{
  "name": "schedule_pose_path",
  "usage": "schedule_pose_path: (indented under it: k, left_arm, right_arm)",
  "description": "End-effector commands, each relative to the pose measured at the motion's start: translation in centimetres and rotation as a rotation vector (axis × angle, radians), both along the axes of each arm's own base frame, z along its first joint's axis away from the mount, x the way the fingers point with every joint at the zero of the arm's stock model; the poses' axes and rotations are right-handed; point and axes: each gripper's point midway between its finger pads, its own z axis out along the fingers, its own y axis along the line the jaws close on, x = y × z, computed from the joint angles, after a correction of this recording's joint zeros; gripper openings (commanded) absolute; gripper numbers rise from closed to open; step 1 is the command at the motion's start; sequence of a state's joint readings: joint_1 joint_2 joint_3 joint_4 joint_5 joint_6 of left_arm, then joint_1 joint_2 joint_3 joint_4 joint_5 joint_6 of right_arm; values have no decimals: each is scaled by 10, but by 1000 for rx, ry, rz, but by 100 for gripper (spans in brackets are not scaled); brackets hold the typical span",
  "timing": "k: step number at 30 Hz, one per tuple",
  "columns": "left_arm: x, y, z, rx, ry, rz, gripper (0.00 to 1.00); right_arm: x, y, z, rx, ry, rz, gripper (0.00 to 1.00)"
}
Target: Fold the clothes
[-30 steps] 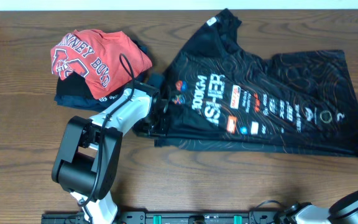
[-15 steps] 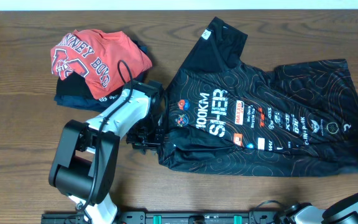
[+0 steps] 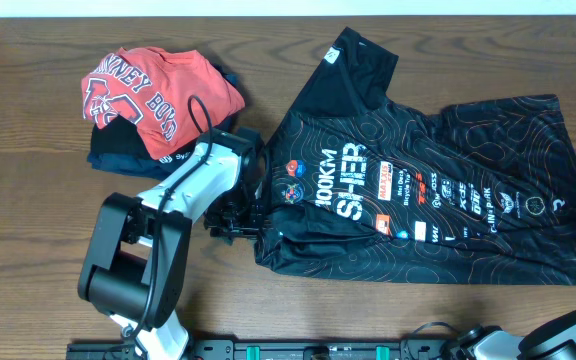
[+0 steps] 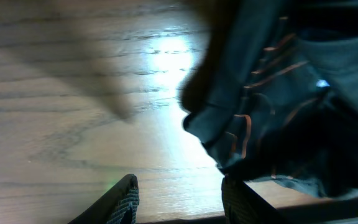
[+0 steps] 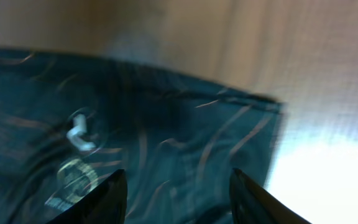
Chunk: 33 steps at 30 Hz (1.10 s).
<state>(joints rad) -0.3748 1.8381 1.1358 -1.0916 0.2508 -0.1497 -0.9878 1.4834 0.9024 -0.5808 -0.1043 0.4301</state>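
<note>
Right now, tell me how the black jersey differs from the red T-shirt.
The black jersey lies spread out on the table; the red T-shirt sits bunched on top of a dark folded garment. The jersey covers far more of the table than the T-shirt. The jersey carries wavy lines and a row of small logos; the T-shirt shows only lettering. Both have white lettering.

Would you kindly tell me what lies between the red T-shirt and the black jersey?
In the overhead view, a strip of bare table separates the red T-shirt from the black jersey; lower down, the left arm reaches in.
</note>
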Motion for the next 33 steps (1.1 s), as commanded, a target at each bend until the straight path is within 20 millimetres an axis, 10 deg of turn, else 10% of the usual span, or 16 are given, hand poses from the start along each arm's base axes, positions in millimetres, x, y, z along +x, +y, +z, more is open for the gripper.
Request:
schedule_pose_path:
  k: [1, 11, 20, 33]
  left_arm:
    - [26, -16, 30, -96, -118, -10, 46]
    - [53, -65, 47, -250, -309, -134, 75]
    - [30, -112, 16, -282, -261, -302, 77]
    - [44, -121, -19, -235, -287, -309, 60]
  right_arm:
    - [21, 10, 13, 27, -103, 110, 52]
    - [16, 20, 8, 70, -76, 108, 58]
    - [15, 21, 8, 75, -73, 108, 57]
    - [15, 22, 8, 77, -74, 109, 57]
